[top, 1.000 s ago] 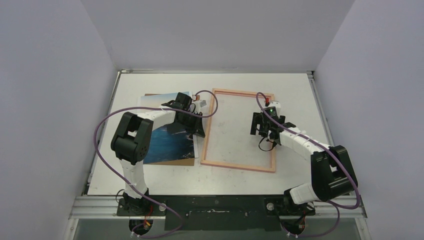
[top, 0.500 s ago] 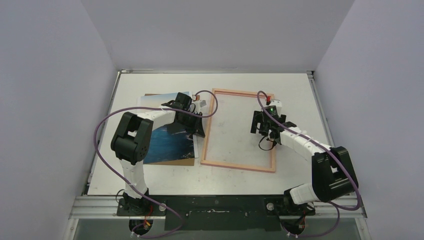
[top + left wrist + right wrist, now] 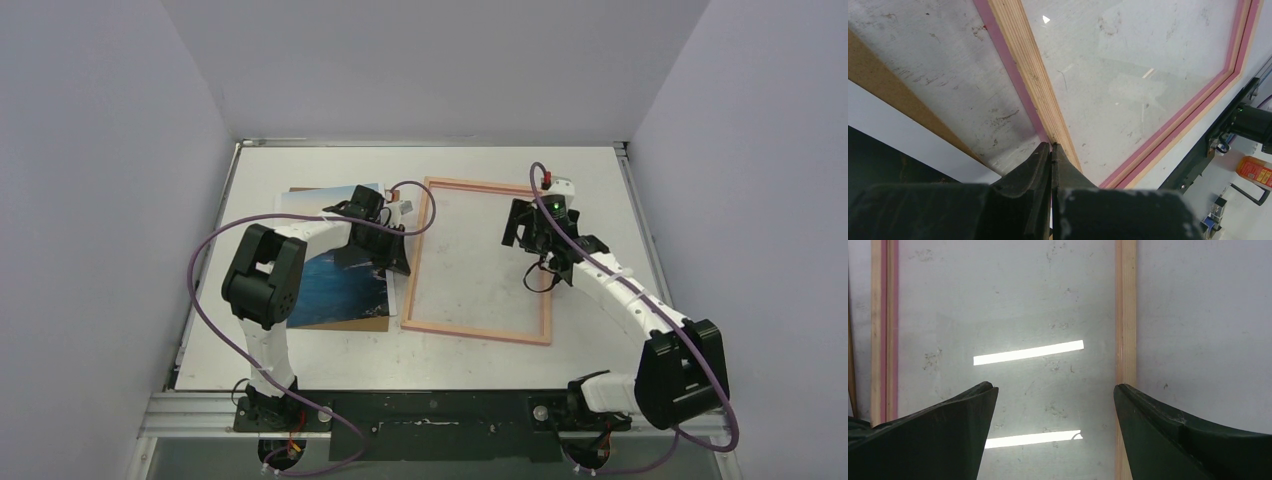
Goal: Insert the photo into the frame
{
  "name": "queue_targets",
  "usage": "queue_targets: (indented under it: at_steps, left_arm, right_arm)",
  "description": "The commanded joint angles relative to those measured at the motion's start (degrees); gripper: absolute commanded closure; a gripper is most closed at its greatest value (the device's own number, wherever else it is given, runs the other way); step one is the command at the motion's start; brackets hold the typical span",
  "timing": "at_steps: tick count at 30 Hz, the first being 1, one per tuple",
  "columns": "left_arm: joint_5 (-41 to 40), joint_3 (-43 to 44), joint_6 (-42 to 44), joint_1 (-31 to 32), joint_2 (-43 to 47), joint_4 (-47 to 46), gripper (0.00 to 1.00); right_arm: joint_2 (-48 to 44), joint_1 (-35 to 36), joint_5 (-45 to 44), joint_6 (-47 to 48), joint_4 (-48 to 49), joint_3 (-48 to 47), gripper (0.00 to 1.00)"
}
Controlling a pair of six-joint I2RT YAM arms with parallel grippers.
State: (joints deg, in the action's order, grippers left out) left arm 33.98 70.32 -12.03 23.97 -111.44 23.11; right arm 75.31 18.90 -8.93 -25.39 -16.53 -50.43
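The left gripper (image 3: 1052,150) was closed at the left rail of the thin pink rectangular frame (image 3: 476,332); whether it pinched paper was unclear. The blue landscape paper photo (image 3: 335,285) lay left of the frame on a plain brown backing board (image 3: 345,323). The right gripper (image 3: 1055,388) hung wide open and empty over the frame's right rail. The print probably needed squaring to the opening before lowering. One photo, one frame, one board, two grippers.

Looks like a robot lab, a small test booth. Shows plain pale walls (image 3: 100,200) on three sides of a white table (image 3: 300,165). Has a left robot arm (image 3: 262,275) and a right robot arm (image 3: 625,295) bolted by a metal rail (image 3: 190,412) at the near edge, with purple cables (image 3: 191,275) looping off them.
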Motion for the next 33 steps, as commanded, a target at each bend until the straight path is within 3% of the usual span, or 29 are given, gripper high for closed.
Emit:
queue_targets:
  at_steps: [1,9,12,16,22,23,30,33]
  left_arm:
    - [1.56,-1.08,-1.15,1.51,0.53,-1.72,1.00]
    - [4.22,0.61,-2.03,2.59,1.29,-2.04,1.00]
    - [4.85,2.67,-1.45,2.26,1.91,0.94,0.92]
    - [5.74,4.27,0.48,-1.76,6.63,6.22,0.66]
    - [9.02,10.55,6.49,-14.48,17.46,20.33,0.07]
    - [8.11,11.75,8.97,-16.76,19.04,23.41,0.02]
    - [1.55,14.55,25.47,-36.92,21.75,40.83,0.04]
    - [-2.63,10.82,28.82,-42.58,23.50,40.30,0.04]
  right_arm:
    - [-3.57,0.43,0.47,-1.36,-1.50,-2.71,0.10]
    - [-6.31,0.40,0.15,-2.27,-2.44,-1.30,0.10]
    - [-7.27,0.47,0.13,-2.94,-2.59,-0.84,0.10]
    - [-7.65,3.31,-0.12,-4.24,-2.69,-2.28,0.10]
    - [-2.48,16.19,-6.64,-6.93,-1.71,-9.51,0.10]
    - [-0.59,19.01,-7.96,-7.40,-1.42,-11.22,0.10]
    - [18.66,34.33,-13.87,-10.70,-1.48,-25.99,0.10]
    - [25.69,37.09,-15.00,-11.55,-2.44,-31.81,0.10]
